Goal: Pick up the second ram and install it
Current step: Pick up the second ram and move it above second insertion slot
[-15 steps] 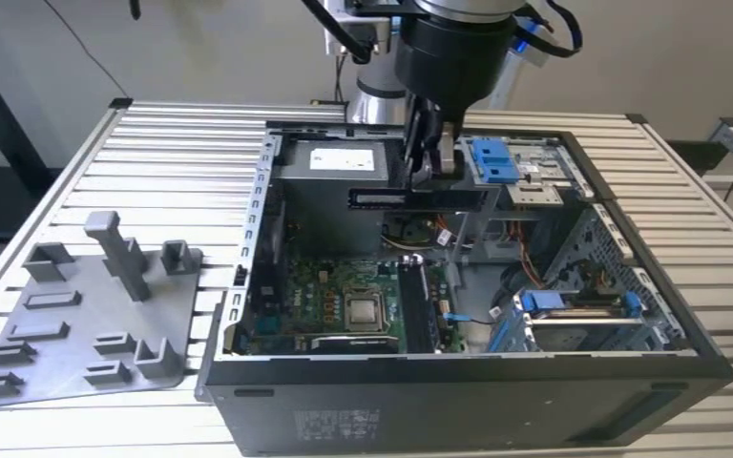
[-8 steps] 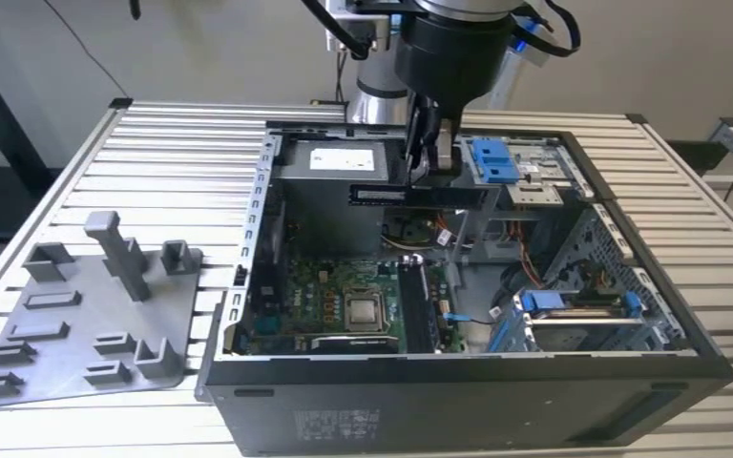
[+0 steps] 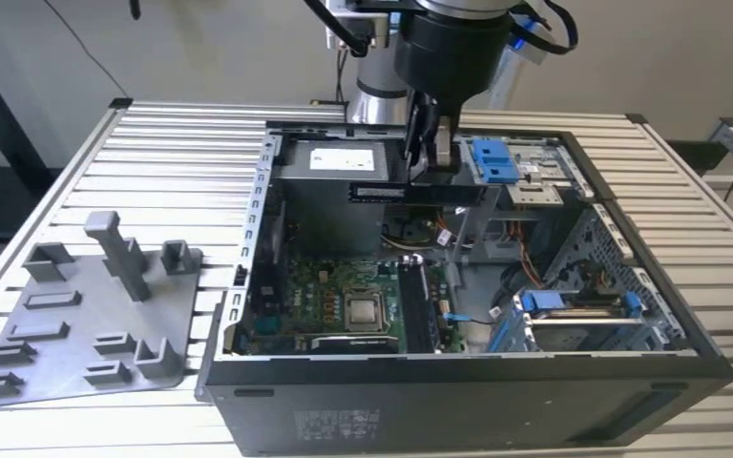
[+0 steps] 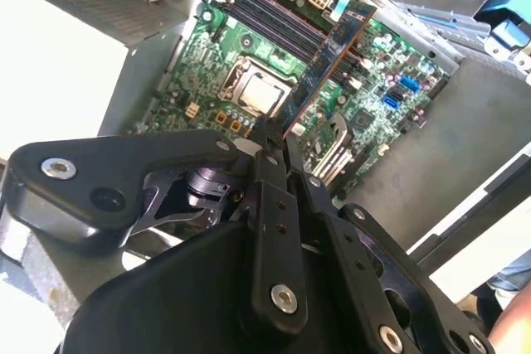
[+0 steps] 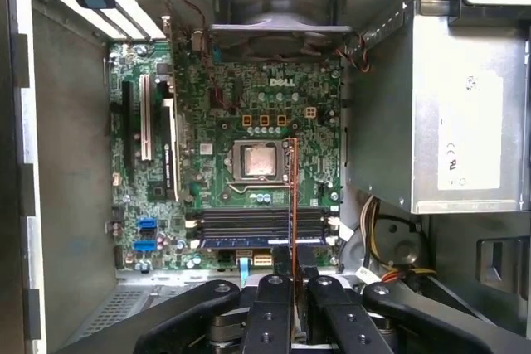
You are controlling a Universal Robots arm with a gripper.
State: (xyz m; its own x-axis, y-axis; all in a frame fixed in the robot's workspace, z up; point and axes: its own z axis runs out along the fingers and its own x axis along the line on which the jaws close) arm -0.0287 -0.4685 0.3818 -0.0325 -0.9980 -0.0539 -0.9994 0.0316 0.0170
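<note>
Gripped the second ram point(image 3: 418, 193) from above, the gripper point(image 3: 428, 172) pressed shut on the thin dark strip. Carried it level, high over the open computer case point(image 3: 469, 391), about at rim height in the exterior view and well apart from the motherboard point(image 3: 322, 305) below. Showed it nearly edge-on in the first wrist view point(image 5: 292, 196) and face-on and slanted in the second wrist view point(image 4: 336, 43), with the fingers point(image 4: 267, 163) clamped either side of it. Lay crosswise to the black memory slots point(image 5: 261, 221) in both wrist views, not touching them.

Crowded on several sides. Just behind the strip, the grey power supply point(image 3: 341, 160). Just beside it on the exterior view's right, the blue drive brackets point(image 3: 499, 160) and the metal drive cage point(image 3: 571, 315). Under the power supply, a bundle of coloured cables point(image 5: 383, 238) spilling near one end of the slots. Beyond the slots, the processor socket point(image 5: 253, 159), then the long expansion slots point(image 5: 145, 118) toward the near wall.

Walled in all round by the case's sheet-metal rim, open only at the top. Left a bare stretch of board around the socket and the slots, between the power supply and the drive cage. Outside, on the exterior view's left, just beside the case on the slatted table point(image 3: 176, 143), the grey tray point(image 3: 73, 320) with its upright posts.
</note>
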